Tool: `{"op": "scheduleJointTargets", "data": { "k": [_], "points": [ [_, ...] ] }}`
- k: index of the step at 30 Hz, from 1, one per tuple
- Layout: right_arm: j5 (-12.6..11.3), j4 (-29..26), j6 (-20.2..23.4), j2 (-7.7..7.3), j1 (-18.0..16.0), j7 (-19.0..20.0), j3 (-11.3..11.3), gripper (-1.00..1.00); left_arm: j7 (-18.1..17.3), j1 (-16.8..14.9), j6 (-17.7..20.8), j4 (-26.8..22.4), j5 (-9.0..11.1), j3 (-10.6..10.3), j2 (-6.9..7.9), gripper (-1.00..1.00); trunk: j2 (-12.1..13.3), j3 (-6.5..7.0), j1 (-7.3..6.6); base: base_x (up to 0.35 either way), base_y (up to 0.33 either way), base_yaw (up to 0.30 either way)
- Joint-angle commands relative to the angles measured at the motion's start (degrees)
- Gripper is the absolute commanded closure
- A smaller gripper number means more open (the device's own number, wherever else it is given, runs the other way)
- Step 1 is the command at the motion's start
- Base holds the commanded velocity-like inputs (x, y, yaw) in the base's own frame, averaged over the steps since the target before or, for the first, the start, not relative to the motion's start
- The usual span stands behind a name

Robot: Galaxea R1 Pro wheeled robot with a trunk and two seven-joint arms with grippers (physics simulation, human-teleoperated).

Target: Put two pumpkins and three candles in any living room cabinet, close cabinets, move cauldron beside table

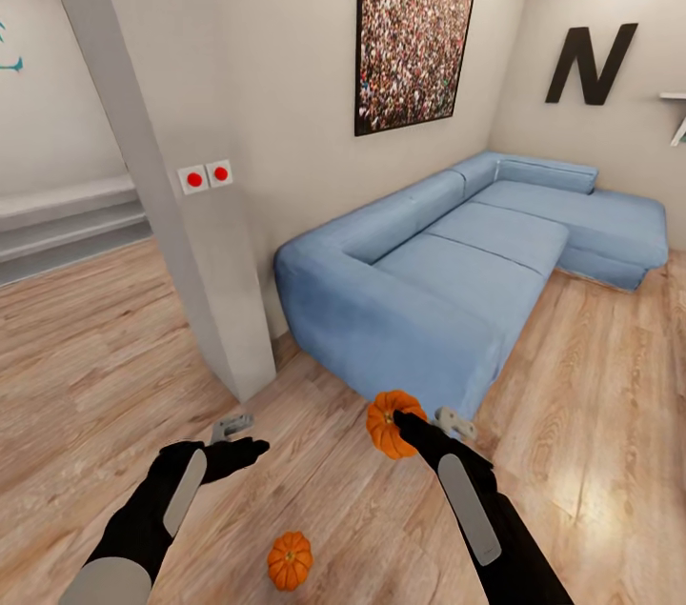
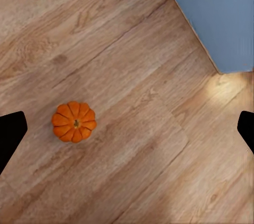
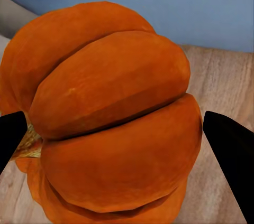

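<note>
1. Two pumpkins are in play: your right gripper [image 1: 398,422] pinches one pumpkin [image 1: 385,424] between its fingers, lifted off the wooden floor [image 1: 114,348] just in front of the near corner of the blue sofa [image 1: 457,281]. The right wrist view shows its ribbed side pressed between the dark fingertips [image 3: 227,150], so the hold looks secure for carrying.
2. Your second pumpkin [image 1: 289,559] sits upright on the floor, near you and between your arms.
3. Your left gripper [image 1: 243,438] hangs spread wide and empty above the floor; its wrist view looks down on that pumpkin, stem up, which suggests it is lined up for a top-down pick.
4. No cabinet is visible, so you probably need to turn after grasping.
</note>
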Motion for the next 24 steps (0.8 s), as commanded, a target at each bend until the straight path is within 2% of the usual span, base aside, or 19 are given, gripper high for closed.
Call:
{"op": "scheduleJointTargets", "data": {
  "k": [1,4,5,7,12,17,24],
  "points": [
    [-0.57,-0.14,0.04,0.01,-0.02,-0.47,0.06,1.0,-0.41,-0.03,-1.35,1.1,-0.11,0.23,0.18,-1.0,-0.45,-0.24,0.23,0.0,0.0,0.0],
    [-0.58,-0.23,0.03,-0.04,-0.01,-0.47,0.05,1.0,-0.82,-0.03,-4.41,4.09,0.12,0.57,2.57,-1.0,-1.66,-0.78,0.89,0.0,0.0,0.0],
    [-0.58,-0.24,0.04,-0.05,0.0,-0.47,0.05,1.0,-1.92,-0.03,-5.02,4.79,0.22,0.65,3.37,-1.0,-2.06,-0.96,1.11,0.0,0.0,0.0],
    [-0.58,-0.23,0.03,-0.06,0.0,-0.47,0.04,1.0,-4.37,-0.03,-5.71,5.75,0.19,0.7,3.96,-1.0,-2.86,-1.32,1.54,0.0,0.0,0.0],
    [-0.58,-0.27,0.09,-0.05,0.0,-0.47,0.04,1.0,-8.37,-0.03,-7.88,7.83,0.18,0.72,4.35,-1.0,-4.87,-2.22,2.64,0.0,0.0,0.0],
    [-0.58,-0.31,0.04,0.0,0.14,-0.47,0.12,1.0,-8.45,-0.03,-14.52,13.97,-0.01,0.46,3.97,-1.0,-6.87,-3.11,3.74,0.0,0.0,0.0],
    [-0.57,-0.24,-0.13,0.03,0.17,-0.47,0.18,1.0,-8.56,-0.03,-15.88,15.54,-0.03,0.79,4.45,-1.0,-9.68,-4.37,5.28,0.0,0.0,0.0]
  ]
}}
